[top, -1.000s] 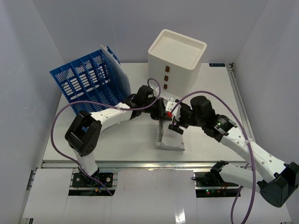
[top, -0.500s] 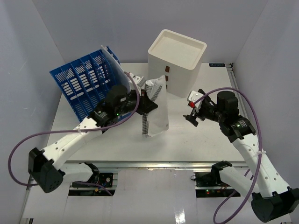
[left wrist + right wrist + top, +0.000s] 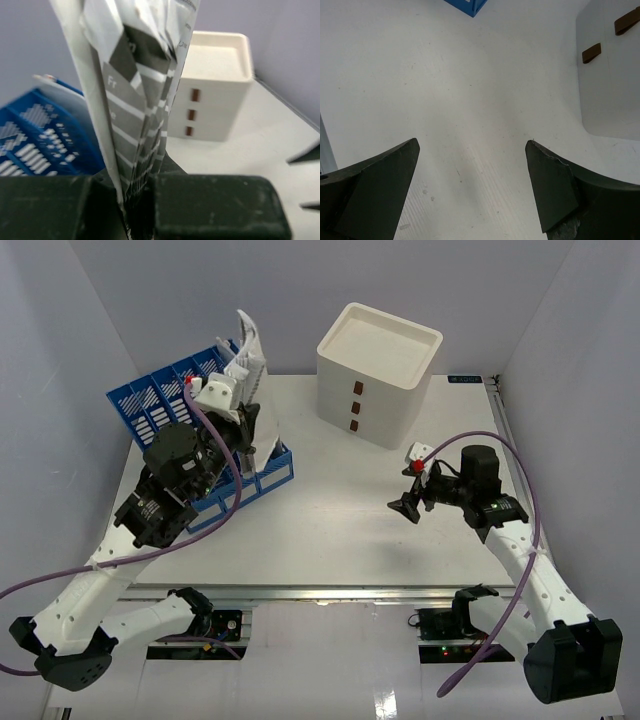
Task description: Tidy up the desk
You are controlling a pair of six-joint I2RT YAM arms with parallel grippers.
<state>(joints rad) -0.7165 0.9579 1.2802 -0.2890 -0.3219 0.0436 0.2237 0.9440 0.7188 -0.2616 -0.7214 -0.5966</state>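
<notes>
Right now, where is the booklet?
In the top view the booklet stands upright at the far left, pinched in the left gripper over the blue file rack, left of the cream drawer box.
</notes>
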